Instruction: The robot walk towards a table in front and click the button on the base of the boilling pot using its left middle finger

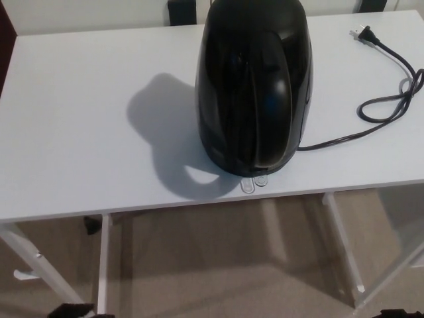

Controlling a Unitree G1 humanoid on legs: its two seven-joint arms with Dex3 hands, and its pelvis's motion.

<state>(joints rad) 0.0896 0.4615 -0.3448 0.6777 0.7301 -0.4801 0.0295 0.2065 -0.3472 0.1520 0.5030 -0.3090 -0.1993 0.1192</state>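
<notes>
- Fingers cannot be judged: neither hand shows clearly, so how far open they are, or whether they hold anything, I cannot tell. A dark scrap at the bottom left edge is too small to identify.
- Button (251, 183): two small clear tabs poke out from under the boiling pot's base, at the table's near edge, facing the robot.
- Boiling pot (253, 86) stands upright on the white table (79, 132), its power cord (371, 106) trailing right, with the plug lying loose.
- Step in hand, as I judge it: the robot is at the table and the press is over.
- Next move calls for lowering the left hand the rest of the way to the robot's side, away from the tabs.
</notes>
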